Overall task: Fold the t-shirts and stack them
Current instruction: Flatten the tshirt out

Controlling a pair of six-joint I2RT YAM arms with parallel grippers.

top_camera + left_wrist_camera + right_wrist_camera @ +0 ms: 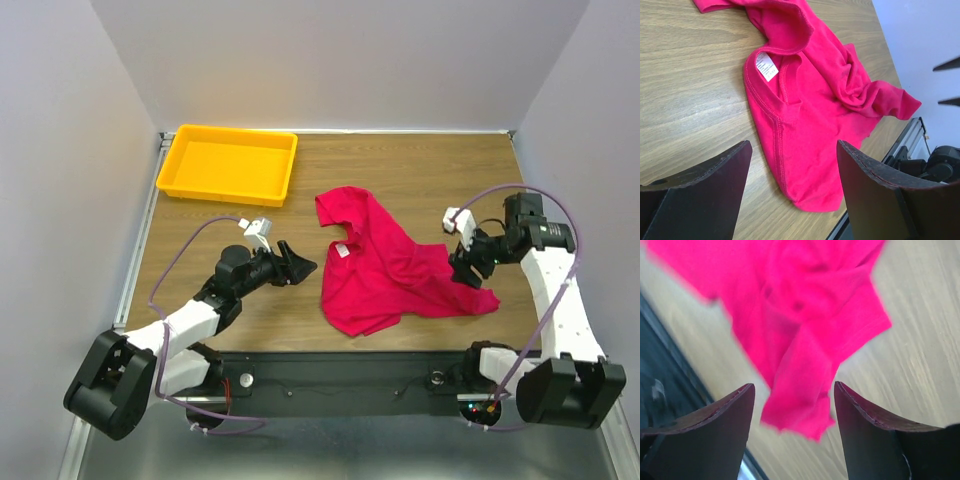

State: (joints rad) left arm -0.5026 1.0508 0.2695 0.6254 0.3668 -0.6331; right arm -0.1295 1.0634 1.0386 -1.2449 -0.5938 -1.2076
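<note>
One crimson-pink t-shirt (385, 272) lies crumpled on the wooden table, its white neck label (342, 250) facing up. My left gripper (300, 265) stands open just left of the shirt, low over the table. In the left wrist view the t-shirt (810, 110) and its label (766, 66) lie beyond the left gripper (794, 150), and nothing sits between its fingers. My right gripper (470, 275) hovers at the shirt's right end. The right wrist view is blurred. There the right gripper (794, 387) is open, with a loose corner of the t-shirt (805, 315) below the gap.
A yellow plastic tray (237, 131) stands at the back left of the table. The black base rail (350, 375) runs along the near edge, close to the shirt's lower hem. Grey walls enclose the table on three sides.
</note>
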